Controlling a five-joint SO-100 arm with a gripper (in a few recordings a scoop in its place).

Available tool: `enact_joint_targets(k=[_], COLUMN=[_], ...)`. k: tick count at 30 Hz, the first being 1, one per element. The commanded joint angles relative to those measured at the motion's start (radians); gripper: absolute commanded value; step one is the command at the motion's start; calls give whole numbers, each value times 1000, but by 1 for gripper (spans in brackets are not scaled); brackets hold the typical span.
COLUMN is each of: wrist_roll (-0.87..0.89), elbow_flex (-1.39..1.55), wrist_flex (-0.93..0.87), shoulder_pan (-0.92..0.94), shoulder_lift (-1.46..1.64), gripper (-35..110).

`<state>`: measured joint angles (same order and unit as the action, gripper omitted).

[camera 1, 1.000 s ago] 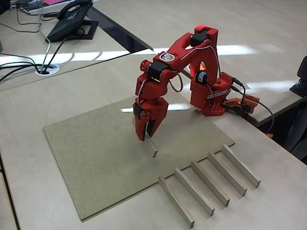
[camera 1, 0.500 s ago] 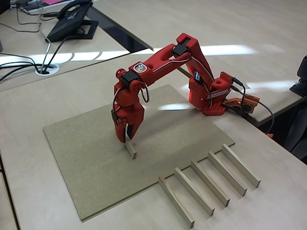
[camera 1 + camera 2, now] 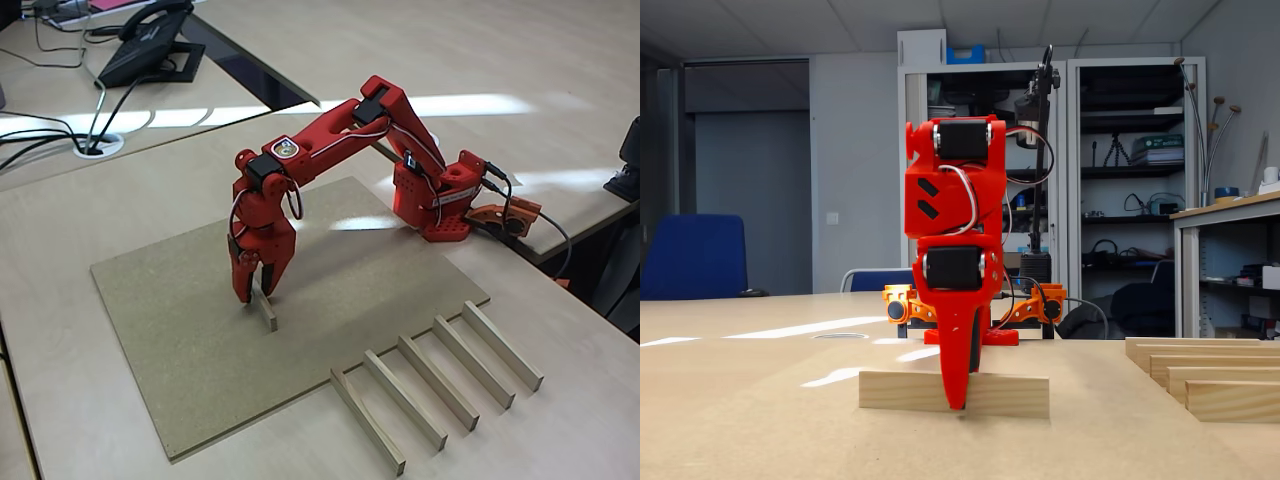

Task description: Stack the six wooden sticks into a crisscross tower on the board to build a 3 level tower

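One wooden stick stands on its long edge on the brown board, near its middle. My red gripper points down over the stick's middle, its jaws spread to either side of it, so it is open. In the low fixed view, the same stick rests level on the board with the gripper crossing its middle. Several more wooden sticks lie side by side on the pale table just off the board's right edge, and again at the right in the low view. No tower stands on the board.
The arm's base sits behind the board's far right corner with an orange part and cable beside it. A desk phone and cables lie on the far table at top left. A gap separates the tables behind the base.
The arm has swung left and lowered the stick onto the board. The jaws, shut on the stick earlier, are now spread and the stick stands on its long edge.
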<state>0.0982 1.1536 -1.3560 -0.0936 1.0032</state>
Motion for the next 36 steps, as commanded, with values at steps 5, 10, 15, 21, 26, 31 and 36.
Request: enact_joint_targets(k=[5, 10, 15, 21, 26, 31, 36], wrist_roll=[26, 51, 80, 97, 104, 192, 400], elbow_flex=[-18, 14, 48, 46, 20, 60, 133], wrist_flex=[-38, -57, -81, -126, -181, -224, -284], shoulder_pan=[-25, -40, -57, -66, -92, -210, -419], shoulder_lift=[11, 34, 86, 169, 245, 360, 480], gripper=[25, 33, 39, 39, 39, 36, 34])
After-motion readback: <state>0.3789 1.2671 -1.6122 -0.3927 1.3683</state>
